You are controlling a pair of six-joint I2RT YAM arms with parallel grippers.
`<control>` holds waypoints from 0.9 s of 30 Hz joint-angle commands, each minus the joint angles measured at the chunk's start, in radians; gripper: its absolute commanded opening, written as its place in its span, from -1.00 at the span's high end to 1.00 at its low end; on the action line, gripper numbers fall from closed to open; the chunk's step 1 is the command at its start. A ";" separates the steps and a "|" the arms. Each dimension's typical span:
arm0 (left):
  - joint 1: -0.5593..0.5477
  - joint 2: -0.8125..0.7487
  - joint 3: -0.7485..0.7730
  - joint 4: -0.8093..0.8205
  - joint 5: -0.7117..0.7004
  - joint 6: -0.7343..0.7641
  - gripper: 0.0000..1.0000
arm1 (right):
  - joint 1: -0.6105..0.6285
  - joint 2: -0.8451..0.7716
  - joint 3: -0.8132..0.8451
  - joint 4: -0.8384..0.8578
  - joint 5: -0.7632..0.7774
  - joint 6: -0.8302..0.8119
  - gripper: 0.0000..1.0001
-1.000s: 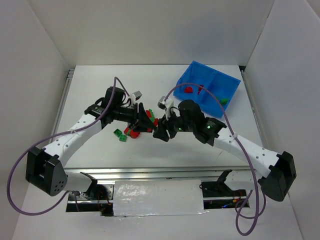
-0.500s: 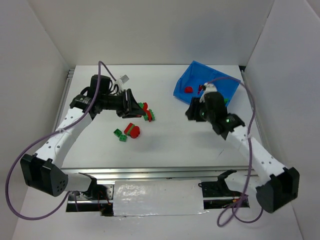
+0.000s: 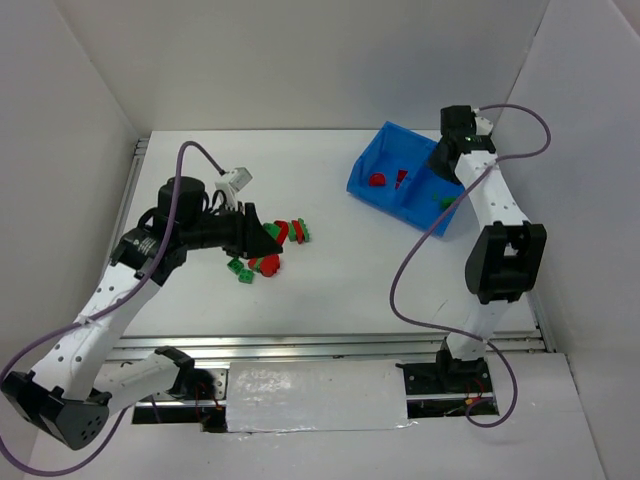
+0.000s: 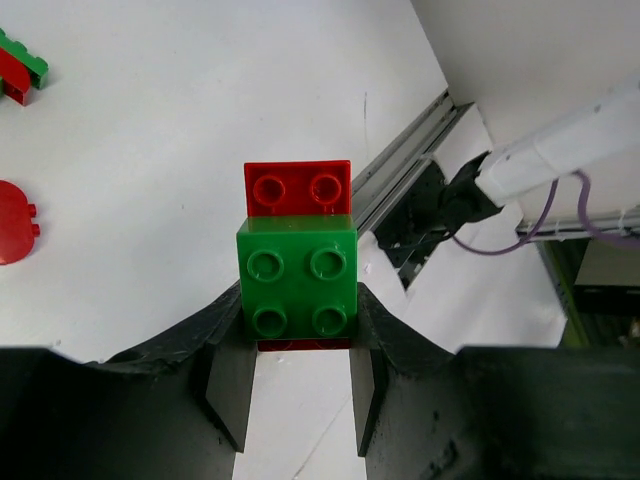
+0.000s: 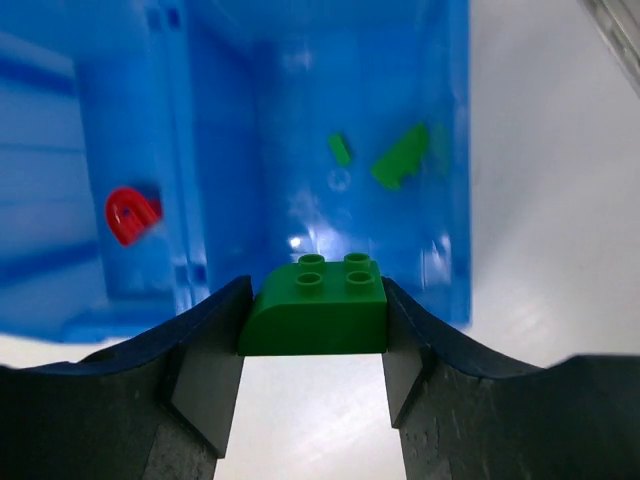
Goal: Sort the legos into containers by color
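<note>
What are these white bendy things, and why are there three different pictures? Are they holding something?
Those are two robot arms bolted to a white table. Each one ends in a gripper, a pincher with two fingers. The big picture comes from a camera looking down from above. The other two come from small cameras on the wrists, so you see the black fingers at the bottom. The left gripper pinches a green brick sitting on a red brick. The right gripper pinches a green brick with a rounded edge over a blue bin that has two compartments. Two red pieces lie in one and green pieces lie in the other. More red and green bricks lie loose on the table.
</note>
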State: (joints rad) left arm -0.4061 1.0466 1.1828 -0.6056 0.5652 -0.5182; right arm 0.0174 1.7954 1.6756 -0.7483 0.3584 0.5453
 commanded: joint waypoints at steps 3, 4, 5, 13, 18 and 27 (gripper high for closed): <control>-0.023 -0.052 -0.086 0.110 0.039 0.075 1.00 | -0.010 0.119 0.191 -0.074 0.013 -0.025 -0.73; -0.025 -0.059 -0.100 0.128 0.047 0.079 1.00 | -0.010 0.128 0.208 -0.080 0.008 -0.031 -0.99; -0.028 -0.068 -0.106 0.141 0.059 0.084 1.00 | -0.010 0.134 0.223 -0.089 0.011 -0.033 -0.99; -0.036 -0.097 -0.141 0.221 0.246 0.136 1.00 | 0.016 0.056 0.262 -0.105 -0.247 -0.148 -0.98; -0.053 -0.051 -0.108 0.236 0.406 0.150 1.00 | 0.240 -0.338 -0.112 0.249 -1.073 -0.320 -0.98; -0.069 -0.040 -0.069 0.328 0.483 0.077 1.00 | 0.484 -0.581 -0.567 1.049 -1.362 0.156 -0.85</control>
State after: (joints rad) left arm -0.4683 1.0157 1.0714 -0.3855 0.9783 -0.4114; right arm 0.4835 1.1934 1.1728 0.0029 -0.8845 0.5438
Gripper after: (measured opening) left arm 0.480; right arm 0.929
